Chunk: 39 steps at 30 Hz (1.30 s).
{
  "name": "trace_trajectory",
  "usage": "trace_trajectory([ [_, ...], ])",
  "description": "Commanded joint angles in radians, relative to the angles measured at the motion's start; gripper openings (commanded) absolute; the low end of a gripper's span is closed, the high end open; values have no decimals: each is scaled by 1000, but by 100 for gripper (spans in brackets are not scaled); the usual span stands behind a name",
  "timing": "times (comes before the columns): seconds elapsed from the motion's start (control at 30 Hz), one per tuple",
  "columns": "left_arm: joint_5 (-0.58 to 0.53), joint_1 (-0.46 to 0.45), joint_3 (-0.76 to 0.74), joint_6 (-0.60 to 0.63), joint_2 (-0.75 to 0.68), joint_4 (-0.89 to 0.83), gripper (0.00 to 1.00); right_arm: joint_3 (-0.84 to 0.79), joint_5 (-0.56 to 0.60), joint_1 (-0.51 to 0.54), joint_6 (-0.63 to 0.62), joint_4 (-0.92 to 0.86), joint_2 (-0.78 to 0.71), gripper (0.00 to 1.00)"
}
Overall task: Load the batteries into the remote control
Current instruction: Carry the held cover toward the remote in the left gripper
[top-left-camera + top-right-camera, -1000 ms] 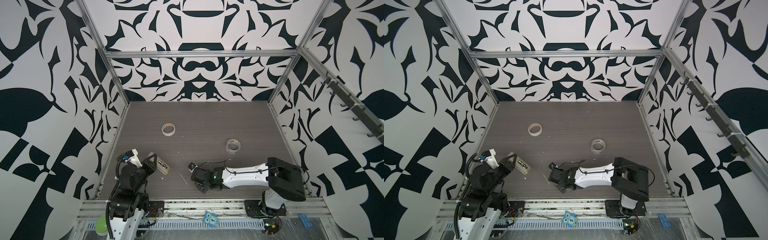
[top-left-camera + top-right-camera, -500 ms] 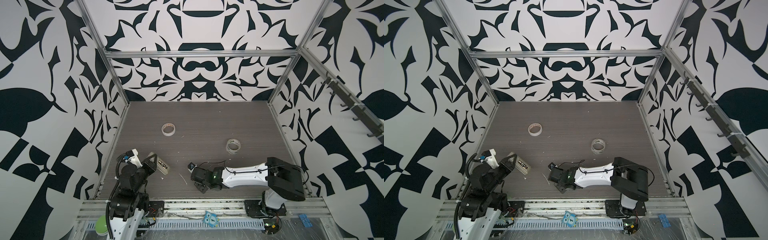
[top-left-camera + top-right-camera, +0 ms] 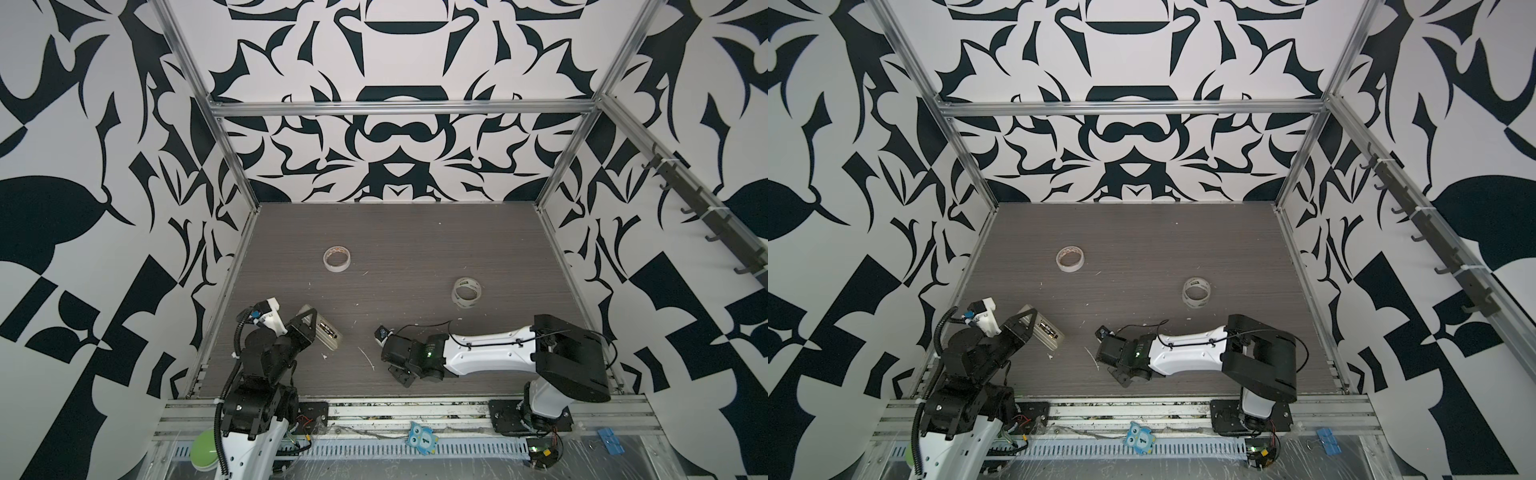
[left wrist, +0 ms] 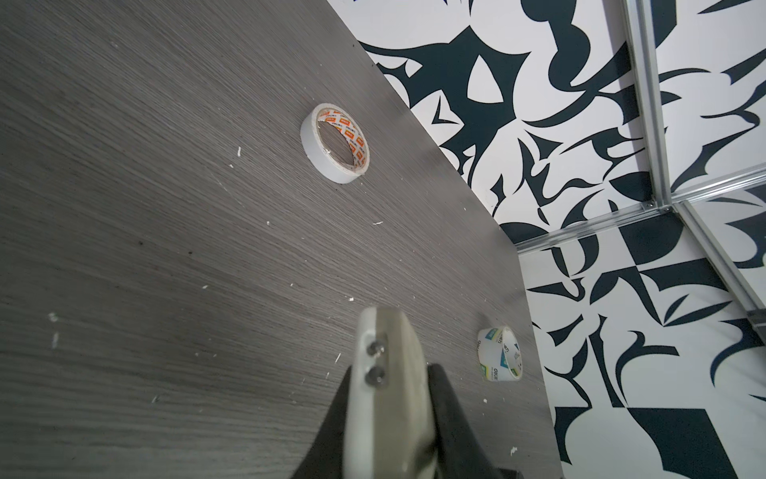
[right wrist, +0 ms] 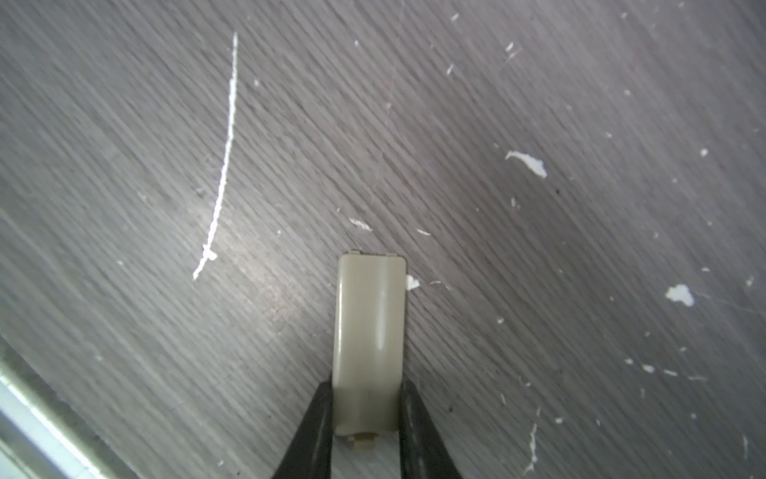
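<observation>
The left gripper pinches the remote control by its sides. The right gripper has its jaws pressed onto a beige battery cover down at the table.

- The walls on three sides are flat white panels with a large black pattern of leaves and curves.
- Bars of silver aluminium frame the panels: one runs level across the back wall, and others stand at the corners.
- The table has a grey wood-grain top, with small white scraps on it.
- A long rail with dark hooks goes along the right wall.
- The light is even, without hard shadows.
</observation>
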Motion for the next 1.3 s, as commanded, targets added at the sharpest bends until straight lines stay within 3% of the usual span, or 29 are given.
trace_trajectory([
  [0.0, 48, 0, -16, -5, -4, 65, 0, -17, 7, -2, -40, 5, -42, 21],
  [0.63, 89, 0, -31, -16, -64, 104, 0, -29, 2, -3, -189, 6, -197, 2],
  [1.27, 152, 0, -76, -63, -83, 264, 0, 40, -3, -3, -238, -20, -364, 0],
])
